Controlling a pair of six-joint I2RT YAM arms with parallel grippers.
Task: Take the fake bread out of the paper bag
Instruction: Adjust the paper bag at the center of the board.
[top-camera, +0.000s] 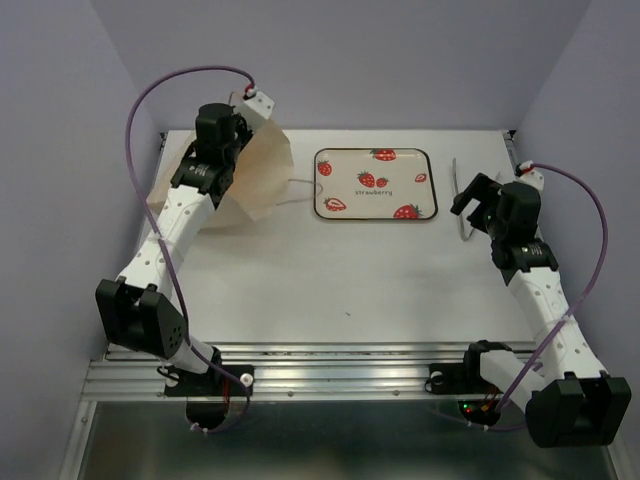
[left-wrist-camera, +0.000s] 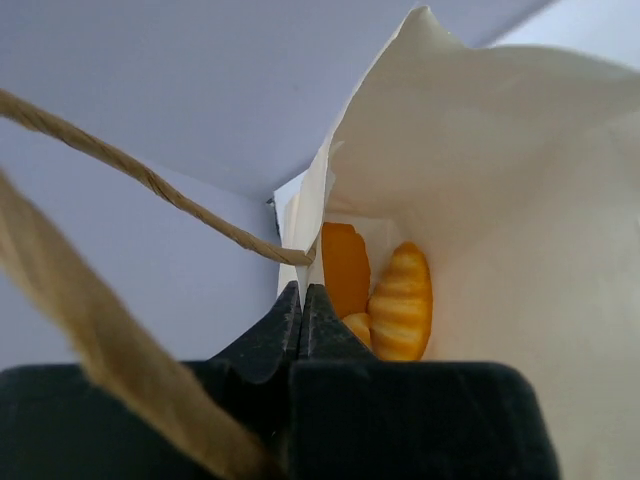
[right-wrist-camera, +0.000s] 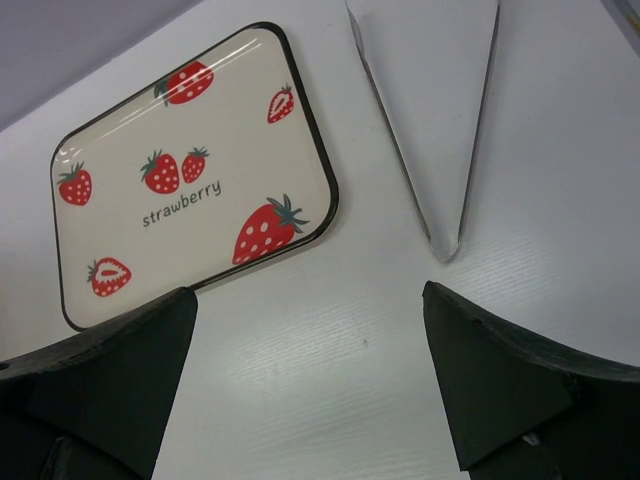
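The left gripper (left-wrist-camera: 303, 295) has its fingers pressed together at the open mouth of the paper bag (left-wrist-camera: 500, 200). It appears to be pinching the thin edge of the rim, though the paper between the tips is hard to make out. Just past the fingertips, deep inside the bag, lies the fake bread (left-wrist-camera: 400, 300): glossy orange-gold pieces huddled at the far end. A string handle (left-wrist-camera: 150, 180) loops across just to this gripper's left.

The right gripper (right-wrist-camera: 308, 300) hangs spread wide and empty over the bench (top-camera: 350, 270). The strawberry tray (right-wrist-camera: 240, 140) is ahead of it and to its left, and the bag is well apart from it.

Several things could likely go wrong from here:
- The thin paper may slip from the pinch, or tear if pulled hard.
- The light bag may drag or tip instead of opening.
- The string may snag the fingers.
- The bread may slide deeper, beyond the other gripper's reach.
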